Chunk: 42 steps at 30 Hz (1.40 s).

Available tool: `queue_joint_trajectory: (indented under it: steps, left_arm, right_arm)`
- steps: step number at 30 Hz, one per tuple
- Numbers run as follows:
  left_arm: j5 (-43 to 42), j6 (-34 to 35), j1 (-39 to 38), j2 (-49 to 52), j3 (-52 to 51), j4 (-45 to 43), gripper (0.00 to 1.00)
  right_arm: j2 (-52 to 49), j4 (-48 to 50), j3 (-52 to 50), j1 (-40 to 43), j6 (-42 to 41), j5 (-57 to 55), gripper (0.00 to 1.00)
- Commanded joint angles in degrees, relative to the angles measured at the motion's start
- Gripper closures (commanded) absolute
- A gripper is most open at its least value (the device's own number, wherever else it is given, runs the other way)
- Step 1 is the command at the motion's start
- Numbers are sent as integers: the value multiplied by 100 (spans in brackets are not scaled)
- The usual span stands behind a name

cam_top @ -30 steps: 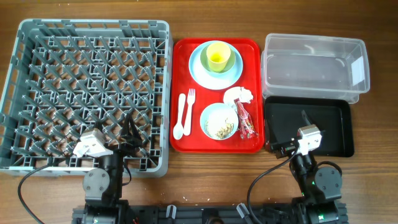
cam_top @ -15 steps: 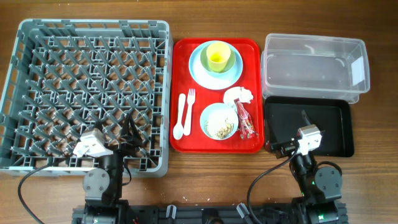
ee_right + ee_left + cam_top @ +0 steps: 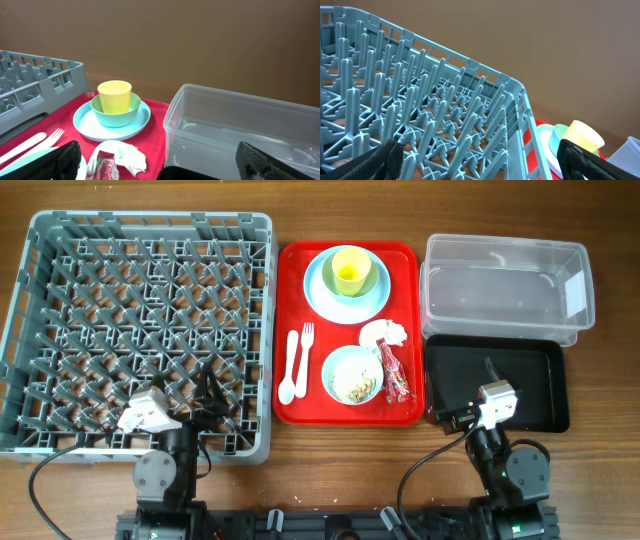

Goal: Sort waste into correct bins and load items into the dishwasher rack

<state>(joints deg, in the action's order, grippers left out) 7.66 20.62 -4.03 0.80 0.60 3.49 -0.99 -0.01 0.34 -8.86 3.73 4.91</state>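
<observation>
— Hands?
— Both wide and empty: left hand over the rack, right hand over the black tray. I'd take the napkin on the red tray first, pinching from above, clear of the wrapper.
— Scraps?
— In the bowl; only overhead shows them, the right wrist cuts them off.

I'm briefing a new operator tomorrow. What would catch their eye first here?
The big, empty grey dishwasher rack dominates the left. Next comes the bright red tray at centre, where a yellow-green cup stands in a green bowl on a pale blue plate. To the right sit a clear tub and, nearer the robot, a black tray.
</observation>
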Motion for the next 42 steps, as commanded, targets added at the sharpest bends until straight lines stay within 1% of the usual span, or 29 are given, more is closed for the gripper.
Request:
queue_joint_trajectory:
  steps: [1,8,12,13,16,17,18,21,23,24,26,27,28,29,30,31,32,34,35,36,37,38,39,40,41,42]
  left_arm:
    - [11,-90,-31,-42,-26,-2,0]
    - [9,-70,-31,-42,-26,-2,0]
    - [-216,-74,-31,-42,-26,-4,0]
    - [-46,-90,-31,-42,-26,-105,0]
    - [-273,-118,-31,-42,83,-350,0]
    - [-382,-323,-31,-42,280,-227,0]
    - [-466,-492,-31,-35,654,118,0]
    - [-490,-553,-31,367,2363,1495,0]
    - [-839,-876,-33,1193,3842,2387,0]
    - [-1058,-874,-33,1779,4636,2863,0]
    - [-1847,-866,-31,3176,6260,3847,0]
    - [-2356,-859,-33,3954,7073,4496,0]
    - [-2662,-815,-33,4575,7722,5060,0]
    - [-3008,-822,-33,5377,8535,5866,0]
    - [-3198,-820,-33,5923,8972,6251,0]
    - [-3598,-815,-33,6695,9442,6448,0]
    - [-4177,-793,-33,7178,9536,6452,0]
    - [-4996,-638,-33,7746,9532,6516,0]
    - [-5276,-542,-37,7941,9532,6509,4]
    - [-5447,-387,-168,8338,9530,6557,60]
    - [-5134,-334,-424,8623,9530,6603,84]
    - [-4478,-133,-719,8819,9530,6588,90]
    - [-3639,192,-1034,8992,9530,6566,90]
    - [-2605,496,-1449,9215,9530,6526,87]
    - [-1862,603,-1878,9475,9530,6413,83]
    - [-1504,601,-2135,9648,9530,6310,75]
  right_arm:
    - [2,15,-4,-28,-87,-15,0]
    - [2,17,-4,-28,-87,-15,0]
    - [2,15,-4,-28,-85,-15,0]
    - [2,17,-4,-28,-85,-15,0]
    - [2,17,-4,-28,-85,-15,0]
    - [2,17,-4,-28,-85,-15,0]
    - [2,15,-4,-28,-85,-15,0]
    - [2,15,-4,-28,-85,-15,0]
    - [2,15,-4,-28,-87,-15,0]
    - [2,17,-4,-28,-87,-15,0]
    - [2,15,-4,-28,-85,-15,0]
    - [2,15,-4,-28,-85,-15,0]
    - [2,17,-4,-28,-85,-15,0]
    - [2,17,-4,-28,-87,-15,0]
    - [2,15,-4,-28,-85,-15,0]
    - [2,15,-4,-28,-85,-15,0]
    - [2,15,-4,-28,-87,-15,0]
    - [2,15,-4,-28,-87,-15,0]
    - [2,17,-4,-28,-85,-15,0]
    - [2,15,-4,-28,-85,-15,0]
    - [2,15,-4,-28,-85,-15,0]
    - [2,15,-4,-28,-85,-15,0]
    - [2,17,-4,-28,-85,-15,0]
    - [2,17,-4,-28,-85,-15,0]
    - [2,15,-4,-28,-83,-15,0]
    - [2,17,-4,-28,-85,-15,0]
